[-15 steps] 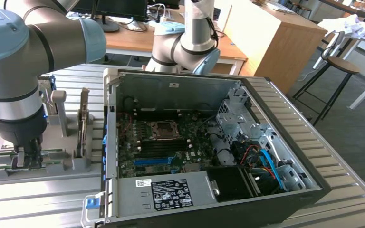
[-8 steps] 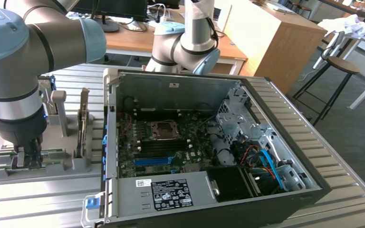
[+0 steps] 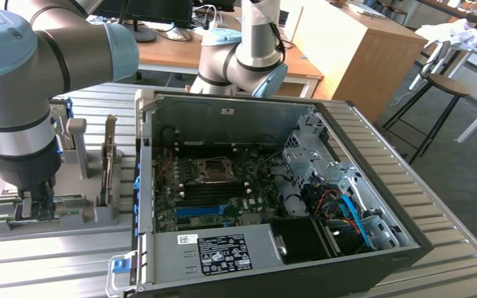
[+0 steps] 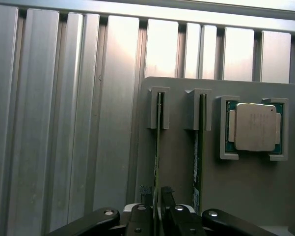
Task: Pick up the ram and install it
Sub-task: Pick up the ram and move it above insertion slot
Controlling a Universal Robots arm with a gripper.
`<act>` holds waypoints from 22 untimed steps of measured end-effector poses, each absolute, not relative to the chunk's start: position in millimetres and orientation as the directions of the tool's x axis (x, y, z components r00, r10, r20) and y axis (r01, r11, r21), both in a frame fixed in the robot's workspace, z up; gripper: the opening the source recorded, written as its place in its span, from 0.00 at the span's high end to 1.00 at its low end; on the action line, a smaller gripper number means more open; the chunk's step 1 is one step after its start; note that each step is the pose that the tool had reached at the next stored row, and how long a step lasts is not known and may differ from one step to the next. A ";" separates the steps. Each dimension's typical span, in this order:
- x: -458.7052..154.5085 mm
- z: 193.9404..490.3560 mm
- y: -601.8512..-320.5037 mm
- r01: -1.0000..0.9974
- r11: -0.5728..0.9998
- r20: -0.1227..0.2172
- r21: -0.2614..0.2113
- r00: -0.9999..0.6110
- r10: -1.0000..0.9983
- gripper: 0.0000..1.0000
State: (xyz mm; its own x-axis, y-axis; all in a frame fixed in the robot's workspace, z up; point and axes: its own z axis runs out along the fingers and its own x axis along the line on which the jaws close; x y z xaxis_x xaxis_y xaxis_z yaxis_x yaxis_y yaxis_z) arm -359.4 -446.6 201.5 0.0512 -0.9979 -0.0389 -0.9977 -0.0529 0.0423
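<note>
The ram (image 4: 158, 147) is a thin green stick standing on edge in a slotted grey fixture (image 4: 179, 162). My gripper (image 4: 157, 209) straddles the stick's middle, and the fingers (image 4: 146, 212) are pressed against both of its faces. The stick still sits in its slot. In the exterior view my gripper (image 3: 35, 208) reaches straight down onto the fixture (image 3: 81, 186) at that view's left, with the green edge of the ram (image 3: 69, 215) showing beside it. The open computer case (image 3: 350, 143) lies to the exterior view's right, and its motherboard memory slots (image 3: 213, 189) are exposed.
A second green stick (image 4: 200, 147) stands in the neighbouring slot. A square silver processor (image 4: 255, 127) rests in its own pocket beyond that. A flat part (image 3: 110, 161) stands upright on the fixture. A second robot arm (image 3: 251, 56) rises behind the case. The table (image 4: 64, 123) is ribbed metal.
</note>
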 end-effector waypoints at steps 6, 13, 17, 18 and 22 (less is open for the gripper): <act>-359.4 201.5 -446.6 -0.998 -0.053 -0.039 0.042 0.051 -0.998 0.79; -359.4 201.5 -446.6 -0.998 -0.053 -0.039 0.042 0.051 -0.998 0.89; -359.4 201.5 -446.6 -0.998 -0.053 -0.039 0.042 0.051 -0.998 0.89; -359.4 201.5 -446.6 -0.998 -0.053 -0.039 0.042 0.051 -0.998 0.89; -359.4 201.5 -446.6 -0.998 -0.053 -0.039 0.042 0.051 -0.998 0.89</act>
